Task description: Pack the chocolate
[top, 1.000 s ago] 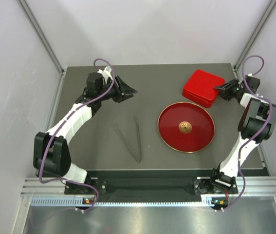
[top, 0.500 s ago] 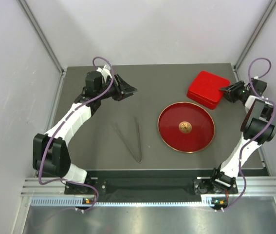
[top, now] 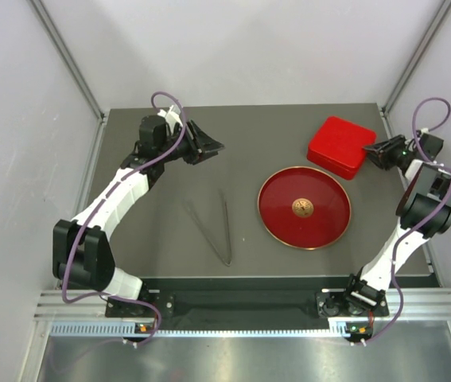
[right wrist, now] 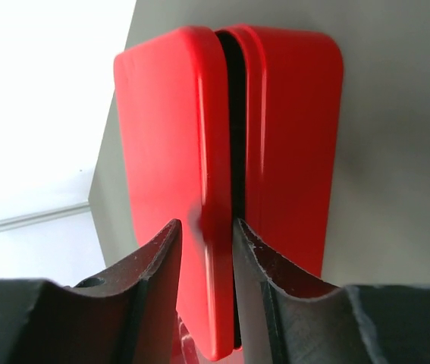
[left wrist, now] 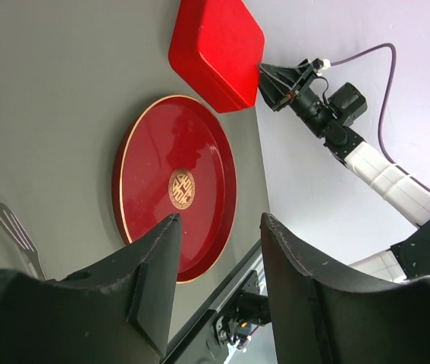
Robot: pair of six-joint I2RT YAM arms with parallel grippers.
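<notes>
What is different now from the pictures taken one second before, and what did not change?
The right gripper, shut on the edge of the red square box, drew back to the right and dragged the box slightly along with it. The left gripper, the round red plate and the thin metal tongs stayed where they were.

Top camera looks down over the whole tabletop (top: 273,131). Left wrist faces across it from afar, right wrist close up; all three share the box (top: 338,147).
</notes>
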